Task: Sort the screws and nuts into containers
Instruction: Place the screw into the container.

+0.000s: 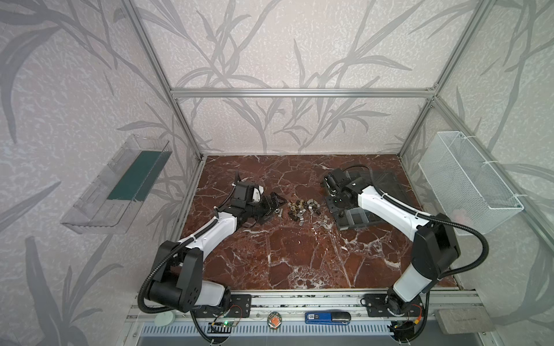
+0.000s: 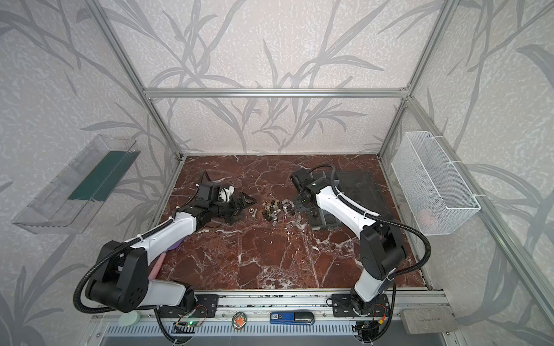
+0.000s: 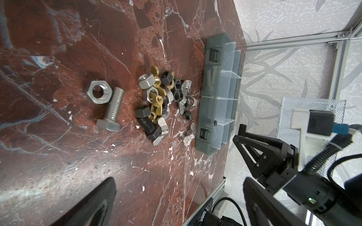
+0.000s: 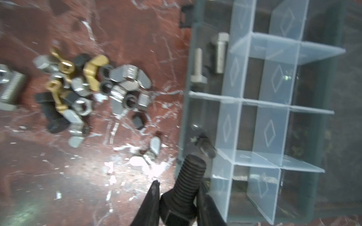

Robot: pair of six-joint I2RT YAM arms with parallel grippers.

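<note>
In both top views the pile of screws and nuts lies on the table between the arms. The left gripper hovers just beside it, fingers spread wide, probably lined up for its own pick. The right gripper points down over the left edge of the box, whose lid lies open to the right; its grip is too small to read here.

The left wrist view shows what the top views blur: a large silver bolt and silver nut lie touching, apart from the pile and nearest the left gripper's open fingers. Beyond the box, a black bolt sticks out of the right gripper's tip.

The right wrist view settles the grip: the fingers are clamped on the head of the black bolt, threads pointing at the box rim. Only here are the compartments' contents plain: two silver bolts share one, and a second black bolt lies in the next, so like probably joins like. Most of the pile is not yet sorted.
</note>
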